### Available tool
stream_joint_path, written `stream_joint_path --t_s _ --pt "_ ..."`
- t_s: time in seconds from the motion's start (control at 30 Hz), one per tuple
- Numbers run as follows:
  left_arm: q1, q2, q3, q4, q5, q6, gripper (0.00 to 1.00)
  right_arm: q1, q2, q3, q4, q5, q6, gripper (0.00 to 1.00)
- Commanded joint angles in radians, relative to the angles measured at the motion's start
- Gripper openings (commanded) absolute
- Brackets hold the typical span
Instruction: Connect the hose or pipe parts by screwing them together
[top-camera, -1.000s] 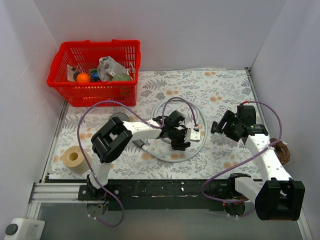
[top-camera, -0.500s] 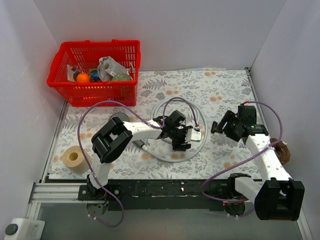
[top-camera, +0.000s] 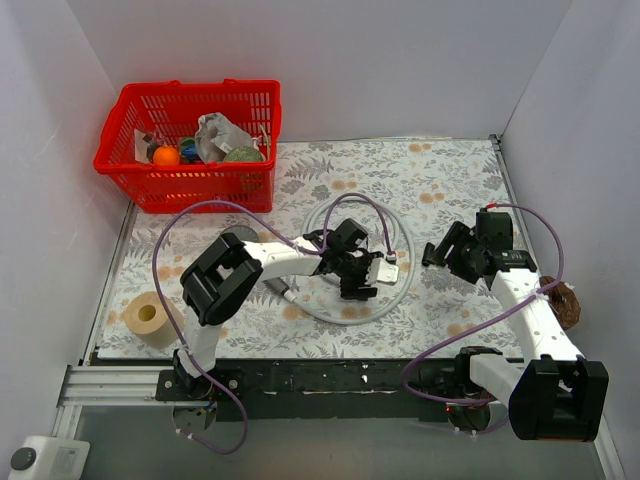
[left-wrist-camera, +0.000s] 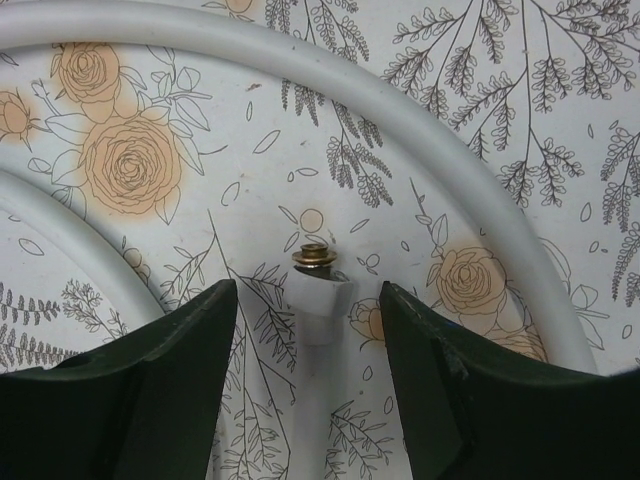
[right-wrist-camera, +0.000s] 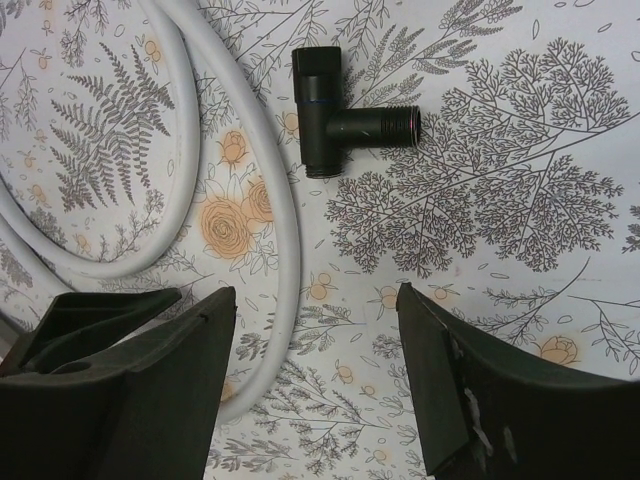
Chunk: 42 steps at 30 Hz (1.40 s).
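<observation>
The whitish-grey hose (top-camera: 316, 304) lies coiled on the flowered mat in the middle of the top view. Its end, a white nut with a brass tip (left-wrist-camera: 319, 293), rests on the mat between the fingers of my left gripper (left-wrist-camera: 308, 330), which is open with a gap on both sides. From above, the left gripper (top-camera: 366, 272) sits inside the coil. The grey shower head (top-camera: 237, 238) lies behind the left arm, mostly hidden, its handle end (top-camera: 283, 292) poking out. My right gripper (right-wrist-camera: 315, 300) hangs open and empty over the mat, beside a hose loop (right-wrist-camera: 283, 210).
A black T-shaped threaded fitting (right-wrist-camera: 340, 125) lies on the mat ahead of the right gripper. A red basket (top-camera: 190, 140) of odds and ends stands at the back left. A tape roll (top-camera: 146, 317) sits at the front left, a brown ring (top-camera: 566, 303) at the right edge.
My left gripper has opened wider around the hose end, which lies free between its fingers. The right arm has not moved.
</observation>
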Motion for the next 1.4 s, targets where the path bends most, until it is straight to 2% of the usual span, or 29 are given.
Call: stream_joint_path --t_s 0.0,0.1,0.23,0.33,0.47,0.57,0.87,1.37 --pt "0.031 0.007 -0.033 -0.127 -0.069 0.071 0.59 -0.005 -0.007 0.001 0.027 -0.021 -0.005 0.72" --pt "0.031 0.015 -0.018 -0.141 -0.060 0.069 0.59 -0.007 -0.007 0.001 0.028 -0.028 -0.003 0.72" --pt "0.031 0.022 -0.004 -0.150 -0.050 0.084 0.47 -0.005 -0.010 0.002 0.027 -0.033 -0.002 0.71" --pt "0.031 0.036 0.014 -0.153 -0.038 0.085 0.46 -0.005 -0.010 0.002 0.027 -0.036 -0.002 0.71" --pt "0.027 0.051 0.033 -0.162 -0.035 0.081 0.40 -0.005 -0.007 0.004 0.027 -0.038 -0.002 0.70" --pt "0.025 0.061 0.042 -0.170 -0.033 0.086 0.40 -0.005 -0.005 0.004 0.028 -0.039 -0.002 0.70" --pt "0.012 0.084 0.064 -0.176 -0.044 0.100 0.49 -0.005 -0.001 -0.001 0.031 -0.047 -0.005 0.69" --pt "-0.012 0.102 0.080 -0.182 -0.053 0.111 0.45 -0.034 -0.004 -0.011 0.037 -0.059 -0.006 0.66"
